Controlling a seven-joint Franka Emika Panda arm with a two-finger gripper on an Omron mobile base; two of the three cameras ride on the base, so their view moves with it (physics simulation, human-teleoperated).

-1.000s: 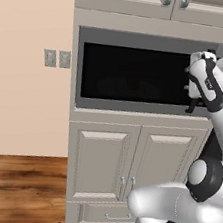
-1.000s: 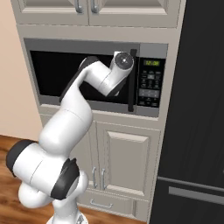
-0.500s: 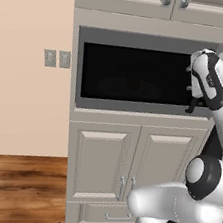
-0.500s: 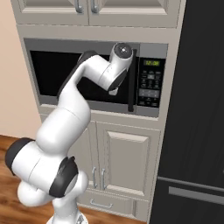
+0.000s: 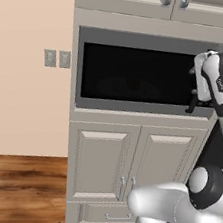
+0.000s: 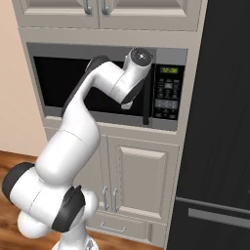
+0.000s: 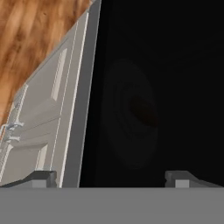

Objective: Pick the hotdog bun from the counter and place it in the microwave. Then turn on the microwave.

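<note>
Through the microwave's (image 5: 134, 74) black door glass the hand view gives us a faint dark bun (image 7: 142, 109) on the turntable; our right base view adds keypad (image 6: 167, 95) and bar handle (image 6: 147, 100). The gripper (image 7: 111, 178) faces the door, fingers spread wide, holding nothing, open floor beside the cabinet fronts (image 5: 131, 162) beneath

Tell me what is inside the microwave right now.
Through the microwave's closed black glass door, the hand view shows faint turntable rings and a dim brownish shape, possibly the hotdog bun. The glass is too dark to be sure.
</note>
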